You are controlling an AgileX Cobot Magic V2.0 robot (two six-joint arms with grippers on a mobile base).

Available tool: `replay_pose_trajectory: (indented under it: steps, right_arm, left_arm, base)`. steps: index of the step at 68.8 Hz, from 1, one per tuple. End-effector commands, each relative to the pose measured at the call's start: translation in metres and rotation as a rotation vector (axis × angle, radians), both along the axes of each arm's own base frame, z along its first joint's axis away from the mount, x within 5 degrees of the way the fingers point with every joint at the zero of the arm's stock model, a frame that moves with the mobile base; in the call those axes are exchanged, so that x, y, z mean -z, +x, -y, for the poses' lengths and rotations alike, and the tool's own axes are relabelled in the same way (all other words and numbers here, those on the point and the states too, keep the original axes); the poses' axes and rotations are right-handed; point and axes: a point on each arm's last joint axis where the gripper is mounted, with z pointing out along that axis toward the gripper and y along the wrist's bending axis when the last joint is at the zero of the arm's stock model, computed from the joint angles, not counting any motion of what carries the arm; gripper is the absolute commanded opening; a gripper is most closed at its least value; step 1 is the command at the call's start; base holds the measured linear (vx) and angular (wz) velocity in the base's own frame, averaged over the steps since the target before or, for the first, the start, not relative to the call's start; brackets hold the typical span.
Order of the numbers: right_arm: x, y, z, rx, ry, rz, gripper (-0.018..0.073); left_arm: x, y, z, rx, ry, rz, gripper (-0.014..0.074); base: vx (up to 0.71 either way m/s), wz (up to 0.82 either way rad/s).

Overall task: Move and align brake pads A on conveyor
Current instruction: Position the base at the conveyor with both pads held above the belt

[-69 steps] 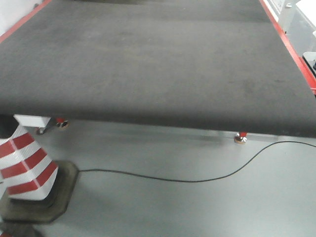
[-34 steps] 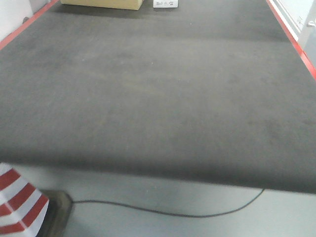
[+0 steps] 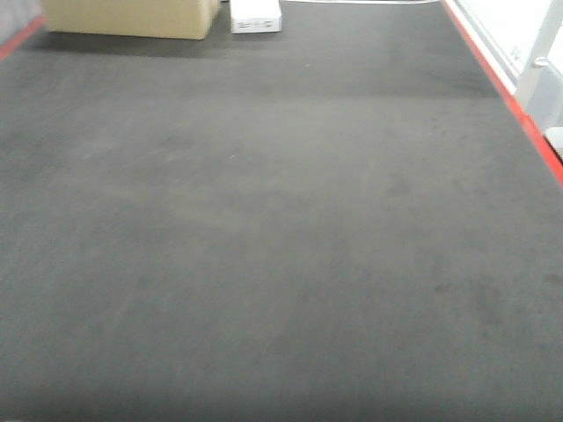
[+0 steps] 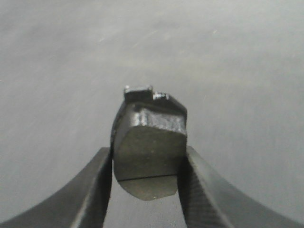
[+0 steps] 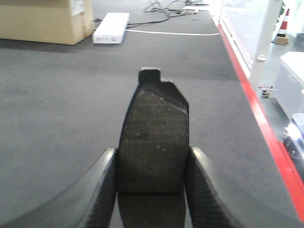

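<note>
The conveyor fills the front view as a wide dark charcoal belt with a red strip along its right edge; no pad lies on the part I see. In the left wrist view my left gripper is shut on a grey brake pad with a thin cross groove, held above a grey surface. In the right wrist view my right gripper is shut on another brake pad, which points forward over the belt. Neither gripper shows in the front view.
A cardboard box and a white flat device sit at the belt's far end. Cables lie beyond them. A white post and a white frame stand past the red edge on the right.
The front view has advanced over the belt: the near edge, floor, cable and striped cone have dropped out of sight, and the box and white device have come into view.
</note>
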Motion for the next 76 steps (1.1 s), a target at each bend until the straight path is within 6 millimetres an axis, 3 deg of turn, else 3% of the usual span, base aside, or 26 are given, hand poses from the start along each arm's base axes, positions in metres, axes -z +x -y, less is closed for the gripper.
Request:
replay_pose_trajectory:
  steps: [1, 76]
  right_arm:
    - [-0.0171, 0.0004, 0.0001, -0.001, -0.006, 0.117, -0.0006]
    - [-0.0171, 0.0004, 0.0001, -0.001, -0.006, 0.117, -0.0006]
  left_arm:
    - [-0.0175, 0.0041, 0.0010, -0.002, -0.028, 0.118, -0.0006]
    - [-0.0175, 0.0041, 0.0010, -0.002, -0.028, 0.118, -0.0006]
  base:
    - [0.28, -0.24]
    - [0.10, -0.04]
